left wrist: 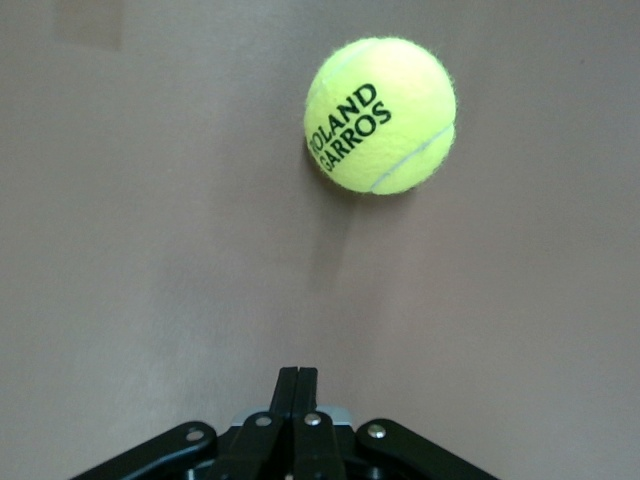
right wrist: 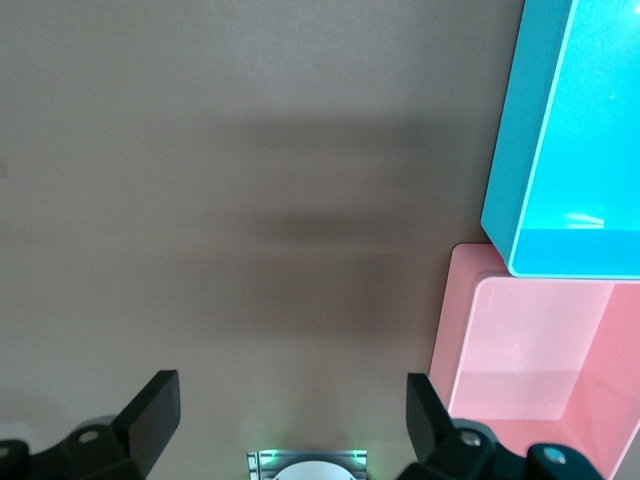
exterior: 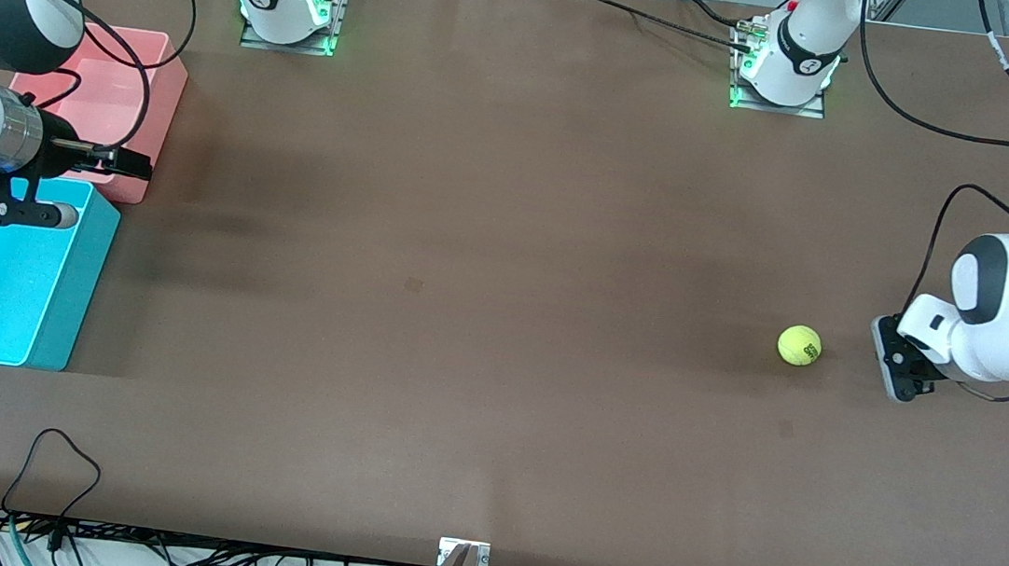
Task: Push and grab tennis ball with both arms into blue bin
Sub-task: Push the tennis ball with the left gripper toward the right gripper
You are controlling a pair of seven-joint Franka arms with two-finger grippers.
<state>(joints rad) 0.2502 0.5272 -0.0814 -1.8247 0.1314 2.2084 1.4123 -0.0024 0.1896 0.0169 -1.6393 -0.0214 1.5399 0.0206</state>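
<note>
**Tennis ball on the bare table beside the left gripper, bins at the other end**

Tennis ball (exterior: 799,345) sits in the right part of the front view, slightly below mid-height, resting on the brown table (exterior: 468,270) toward the left arm's end. Its dark logo faces the left wrist camera, where the ball (left wrist: 380,115) fills the upper right of the frame and reads "ROLAND GARROS", the first letter partly cut by the curve.

The left gripper (exterior: 897,362) is low near the table just beside the ball, at the right of the front view, with a small strip of bare table between them. In the left wrist view its fingers (left wrist: 295,400) appear at the bottom centre pressed together, holding nothing.

The blue bin (exterior: 72,294) stands at the left edge of the front view, about mid-height, at the right arm's end of the table, well apart from the ball. The pink bin (exterior: 169,98) touches it and is farther from the front camera. In the right wrist view the blue bin (right wrist: 510,170) occupies the upper right and the pink bin (right wrist: 450,330) the lower right.

The right gripper (exterior: 128,161) hangs over the meeting edge of the two bins. Its fingers (right wrist: 155,410) show at the bottom of the right wrist view spread wide apart, with nothing between them.
</note>
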